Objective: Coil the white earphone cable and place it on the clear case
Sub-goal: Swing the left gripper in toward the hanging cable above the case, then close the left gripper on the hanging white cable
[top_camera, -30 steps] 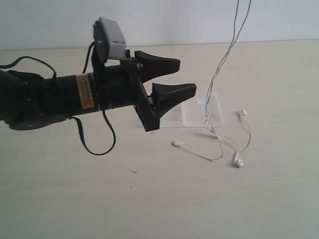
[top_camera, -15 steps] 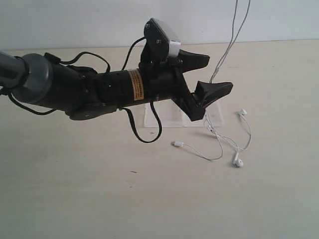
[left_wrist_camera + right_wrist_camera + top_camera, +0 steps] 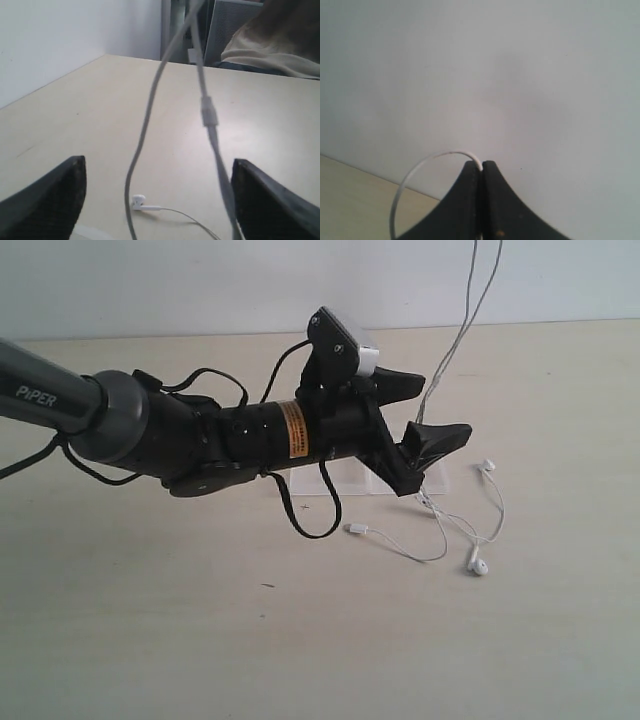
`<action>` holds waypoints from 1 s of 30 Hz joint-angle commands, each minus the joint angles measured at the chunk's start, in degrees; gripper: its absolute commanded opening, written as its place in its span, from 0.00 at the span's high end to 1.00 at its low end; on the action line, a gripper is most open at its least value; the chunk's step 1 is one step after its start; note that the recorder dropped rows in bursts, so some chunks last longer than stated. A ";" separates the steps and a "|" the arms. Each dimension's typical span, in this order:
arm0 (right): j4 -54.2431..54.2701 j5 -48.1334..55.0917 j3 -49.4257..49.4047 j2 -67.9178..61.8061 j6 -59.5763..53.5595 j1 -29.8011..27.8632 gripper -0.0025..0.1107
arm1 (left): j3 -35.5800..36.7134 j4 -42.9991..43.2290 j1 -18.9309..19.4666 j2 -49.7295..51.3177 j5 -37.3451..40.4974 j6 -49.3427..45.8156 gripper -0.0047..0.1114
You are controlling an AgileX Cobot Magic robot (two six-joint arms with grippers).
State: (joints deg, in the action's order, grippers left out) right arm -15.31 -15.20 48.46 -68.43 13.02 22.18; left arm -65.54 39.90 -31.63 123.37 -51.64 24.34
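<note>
Exterior view: broad pale table (image 3: 150, 620) under a light wall. Over it, reaching in from the left, the black left arm (image 3: 180, 435), level above the surface, ending in the left gripper (image 3: 447, 402) with jaws wide apart, gripping nothing. Beneath and behind that gripper, flat on the table, the clear case (image 3: 350, 480), partly hidden by the arm.

Running down from the top edge of the picture, the white earphone cable (image 3: 460, 336): two thin strands, descending just in front of the spread jaws, then lying in loose loops on the table just right of the case. Touching or merely near the fingers, cannot tell from here. At the loose ends, one earbud (image 3: 488, 466) beside the case's right edge, the other earbud (image 3: 479, 566) nearer the camera, and the plug (image 3: 355, 528) on the table just in front of the case.

Left wrist view: left gripper (image 3: 157, 161) spread, both strands of cable (image 3: 150, 100) hanging in the gap, one right at the edge of the right-hand finger, a small splitter (image 3: 209, 111) on one strand.

Right wrist view: right gripper (image 3: 481, 170) raised against the wall, jaws pressed together, pinching the cable (image 3: 420, 165), which arcs out in a loop.
</note>
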 commanded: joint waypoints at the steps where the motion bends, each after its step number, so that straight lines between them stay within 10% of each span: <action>1: -1.44 -0.14 -0.18 0.25 0.35 -0.17 0.98 | -0.60 -0.72 -0.29 0.24 0.17 0.00 0.31; 17: -1.34 1.94 -0.18 0.25 0.36 -0.17 0.98 | -0.60 -0.49 -0.29 0.24 0.17 0.25 0.32; 30: -1.24 2.82 -0.18 0.25 0.50 -0.17 0.98 | -0.60 0.00 -0.29 0.24 0.07 0.25 0.70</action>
State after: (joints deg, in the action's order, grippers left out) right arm -16.38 -12.78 48.46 -68.43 13.24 22.18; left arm -65.80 39.78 -31.63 123.71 -51.18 24.34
